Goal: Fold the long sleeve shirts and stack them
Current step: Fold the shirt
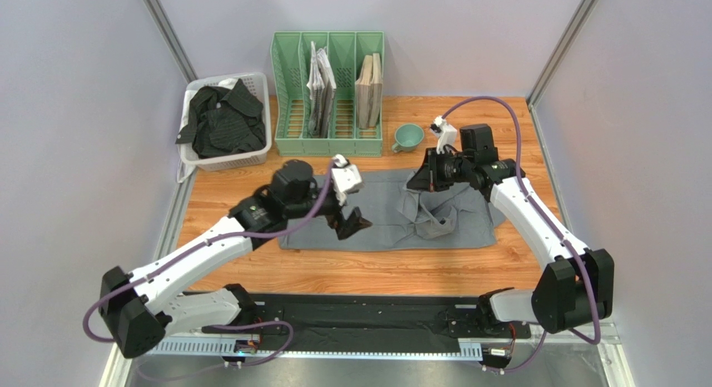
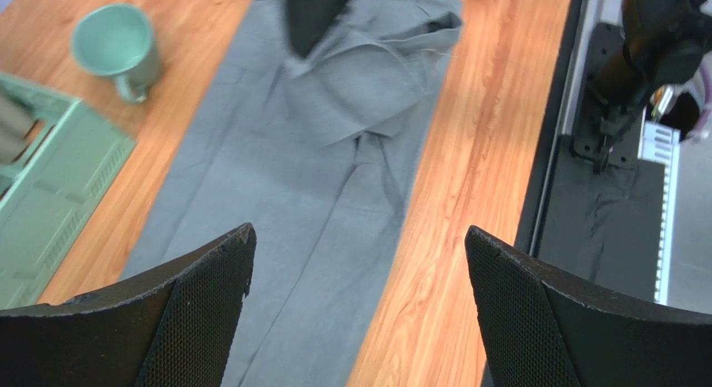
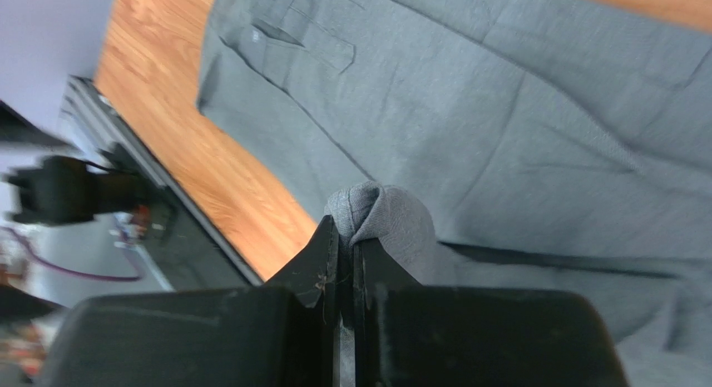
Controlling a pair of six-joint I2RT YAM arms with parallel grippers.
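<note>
The right gripper pinches a fold of grey shirt; the left gripper gapes above it.

The grey shirt is plain mid-grey. The bench under it is orange-brown wood with darker grain. At ten o'clock, a white basket holds the black shirt, which has faint thin pale stripes. The rack and mug are mint green. The fingers are black with a fine mesh pattern.
</note>
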